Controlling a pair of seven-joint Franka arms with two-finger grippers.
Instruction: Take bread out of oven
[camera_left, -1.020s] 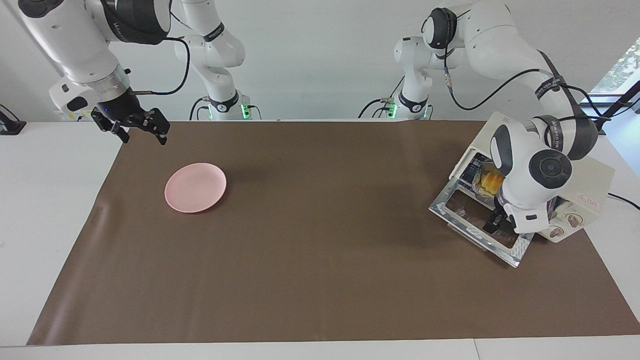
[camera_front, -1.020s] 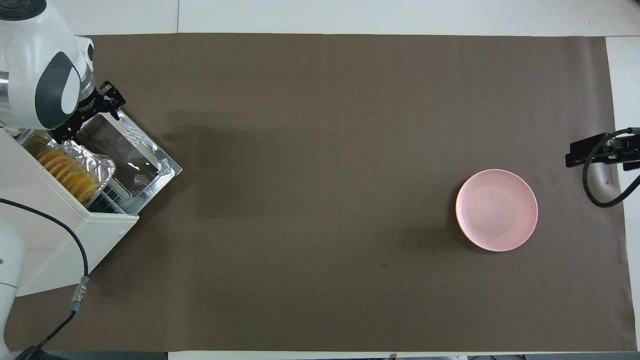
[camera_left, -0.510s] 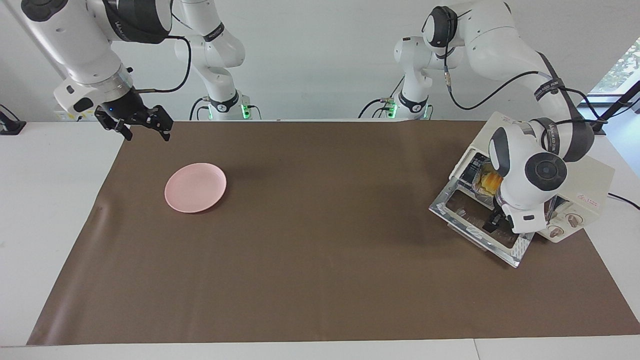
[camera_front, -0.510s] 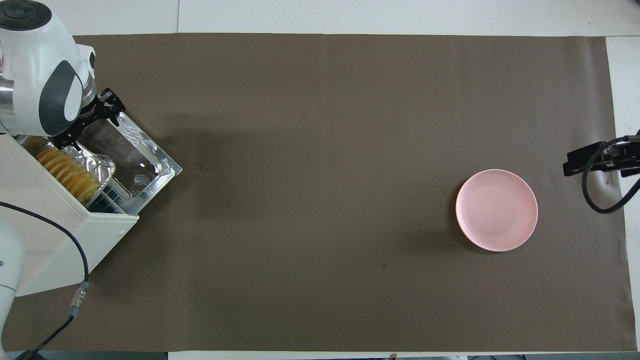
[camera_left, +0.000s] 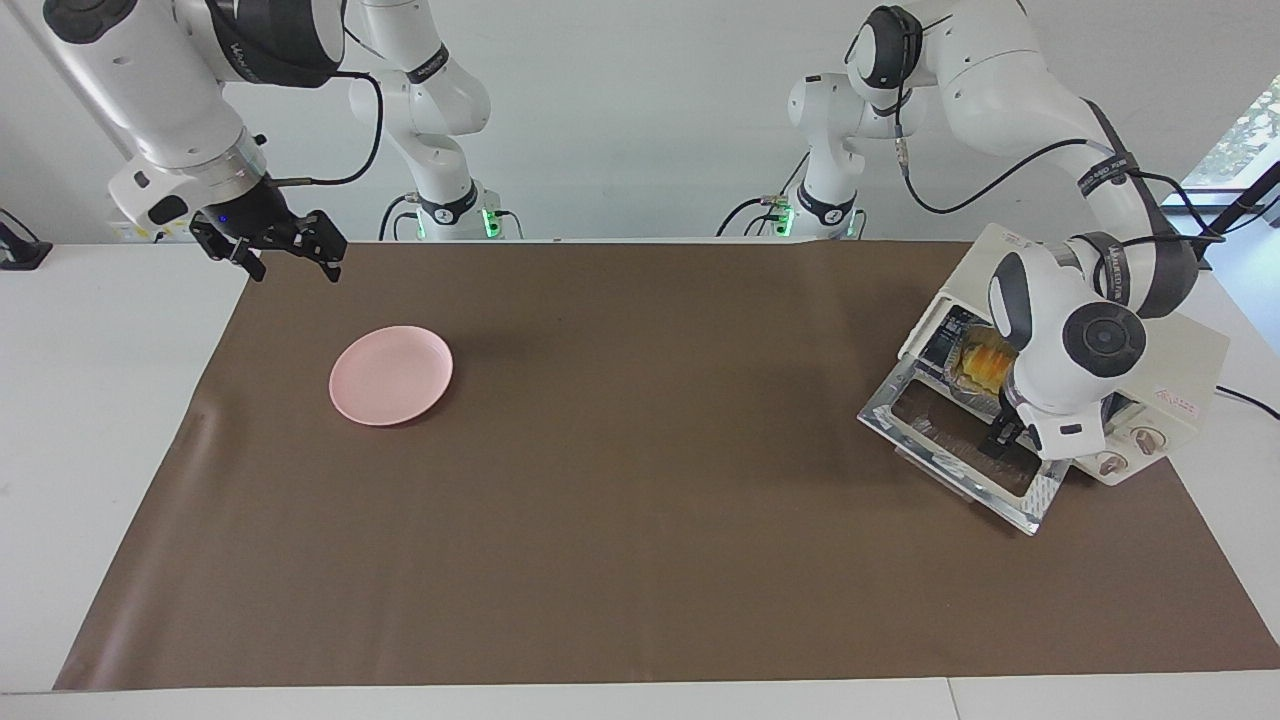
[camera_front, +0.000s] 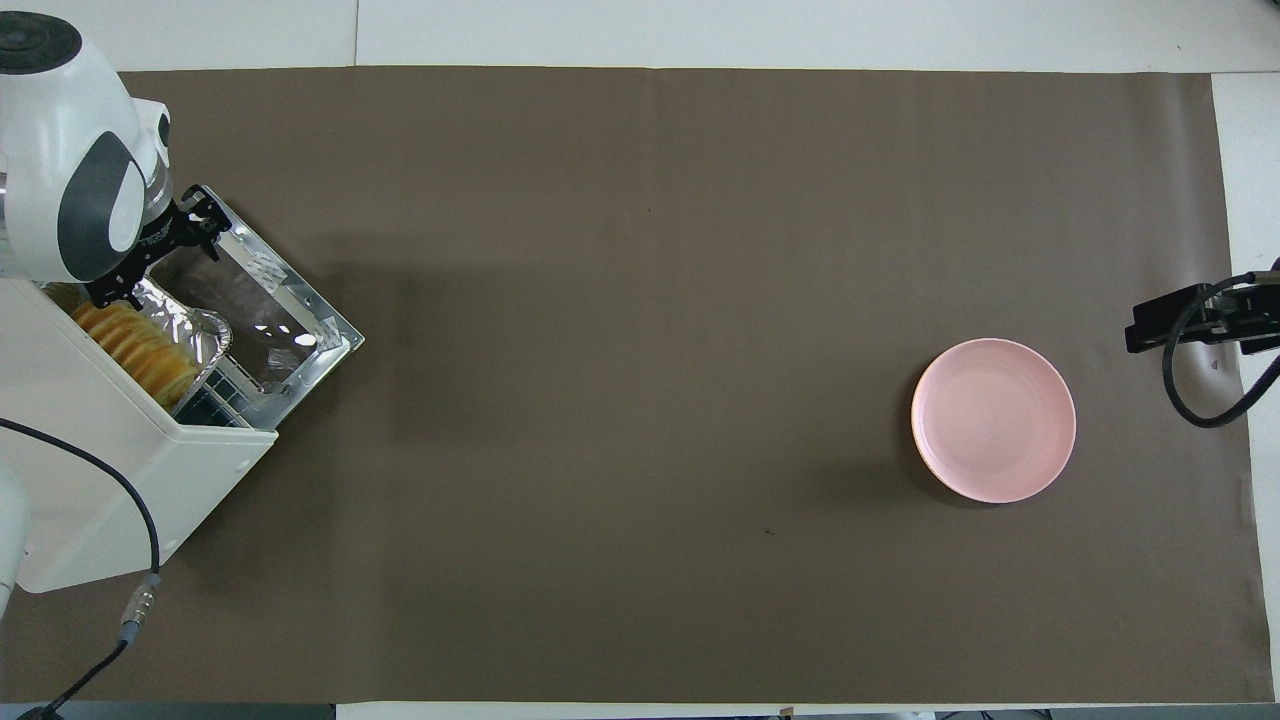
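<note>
The cream-white oven (camera_left: 1185, 365) stands at the left arm's end of the table, its glass door (camera_left: 945, 435) dropped open. The golden ridged bread (camera_left: 985, 357) lies in a silver foil tray (camera_left: 958, 377) that sticks partly out of the opening. It shows clearly in the overhead view (camera_front: 135, 345), with the tray (camera_front: 195, 325) around it. My left gripper (camera_left: 1003, 437) hangs open and empty over the open door (camera_front: 275, 300), close to the tray's end (camera_front: 155, 255). My right gripper (camera_left: 290, 262) waits open and empty in the air over the mat's edge near the pink plate.
A round pink plate (camera_left: 391, 374) lies on the brown mat (camera_left: 640, 520) toward the right arm's end, seen too from overhead (camera_front: 993, 420). The oven's two knobs (camera_left: 1130, 450) face away from the robots. A cable (camera_front: 150, 540) trails from the left arm beside the oven.
My left gripper has moved over the open door toward the oven's opening and the tray. My right gripper holds still.
</note>
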